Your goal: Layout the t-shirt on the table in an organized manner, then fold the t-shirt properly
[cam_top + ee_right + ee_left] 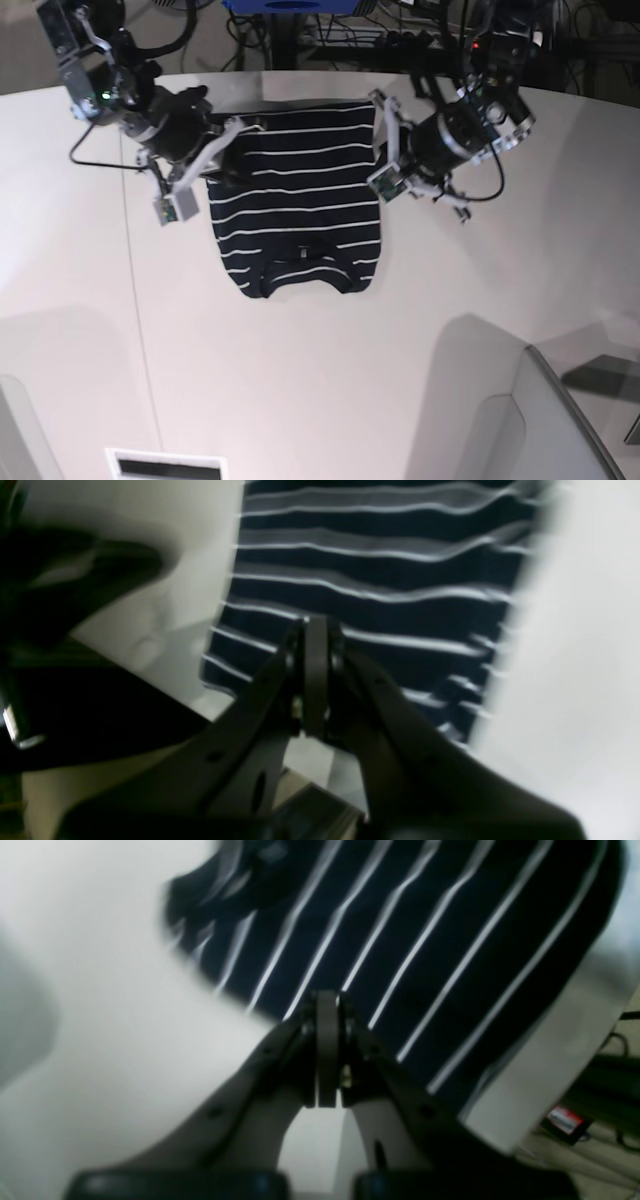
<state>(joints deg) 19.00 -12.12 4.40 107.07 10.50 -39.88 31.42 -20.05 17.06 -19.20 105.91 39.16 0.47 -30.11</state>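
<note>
L wrist: left gripper point(327, 1005) jaws pressed together, empty, over soft navy t-shirt point(400, 940) w/ thin white stripes.
R wrist: right gripper point(316, 630) likewise closed, nothing held.
Base: shirt flat on glossy white table point(300, 380), grippers flanking it.

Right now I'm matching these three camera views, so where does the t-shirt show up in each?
Left wrist: t-shirt fills the upper right, behind the gripper.
Right wrist: upper middle, stripes running across.
Base: centre top, between both arms, collar nearest.
Shared landmark: the white table.
</note>
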